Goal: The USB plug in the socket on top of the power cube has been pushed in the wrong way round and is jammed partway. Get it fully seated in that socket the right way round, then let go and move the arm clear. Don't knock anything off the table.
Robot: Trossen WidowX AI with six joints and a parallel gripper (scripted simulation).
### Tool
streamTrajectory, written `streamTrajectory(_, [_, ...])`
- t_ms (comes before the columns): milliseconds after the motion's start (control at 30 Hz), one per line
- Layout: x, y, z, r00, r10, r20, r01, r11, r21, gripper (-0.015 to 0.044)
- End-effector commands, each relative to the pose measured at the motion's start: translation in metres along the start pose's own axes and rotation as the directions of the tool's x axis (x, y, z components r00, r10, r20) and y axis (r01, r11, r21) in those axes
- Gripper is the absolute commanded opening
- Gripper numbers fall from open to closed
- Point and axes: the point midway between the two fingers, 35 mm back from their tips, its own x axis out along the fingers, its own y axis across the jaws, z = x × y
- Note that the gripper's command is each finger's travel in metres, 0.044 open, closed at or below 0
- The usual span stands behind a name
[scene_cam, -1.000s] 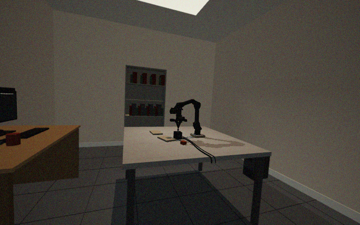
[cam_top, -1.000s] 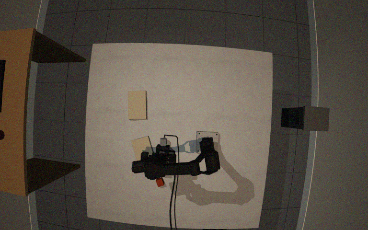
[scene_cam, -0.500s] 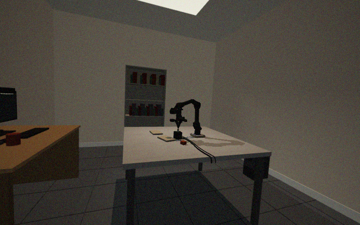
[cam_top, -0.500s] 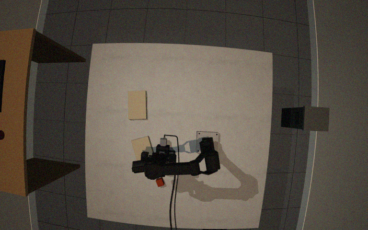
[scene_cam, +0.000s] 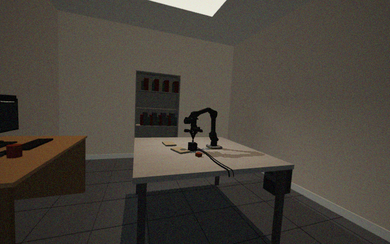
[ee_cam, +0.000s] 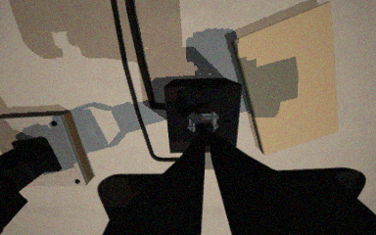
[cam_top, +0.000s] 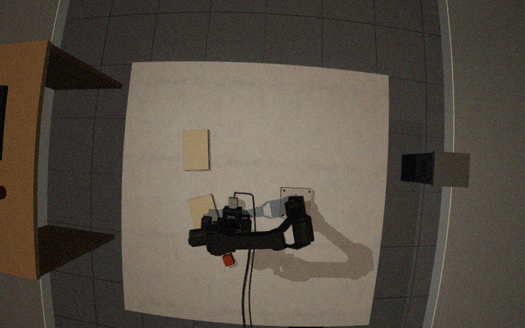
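The black power cube (scene_cam: 192,146) (ee_cam: 186,105) stands on the white table (cam_top: 271,115) (scene_cam: 161,163), just left of the arm's base. The small grey USB plug (ee_cam: 203,122) sits in the socket on top of the cube. My gripper (ee_cam: 206,137) (scene_cam: 193,137) points straight down over the cube and is shut on the plug, its fingertips pinched on it. How deep the plug sits cannot be told. In the overhead view the arm (cam_top: 247,238) covers most of the cube and the plug.
Two black cables (cam_top: 246,290) (scene_cam: 220,164) (ee_cam: 131,73) run from the cube to the front table edge. A small red block (cam_top: 228,260) (scene_cam: 198,154) lies beside them. Two tan pads (cam_top: 195,149) (cam_top: 199,206) (ee_cam: 304,73) lie left. The arm's base plate (cam_top: 296,191) (ee_cam: 70,147) is right.
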Motion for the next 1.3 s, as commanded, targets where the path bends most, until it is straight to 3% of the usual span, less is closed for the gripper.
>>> streamTrajectory(0, [0.0009,-0.0003,0.0006,1.000,-0.001,0.004,0.001,1.000,0.006,0.0000])
streamTrajectory(1267, [0.0054,-0.0003,0.0004,1.000,-0.001,0.004,0.001,1.000,0.006,0.0000])
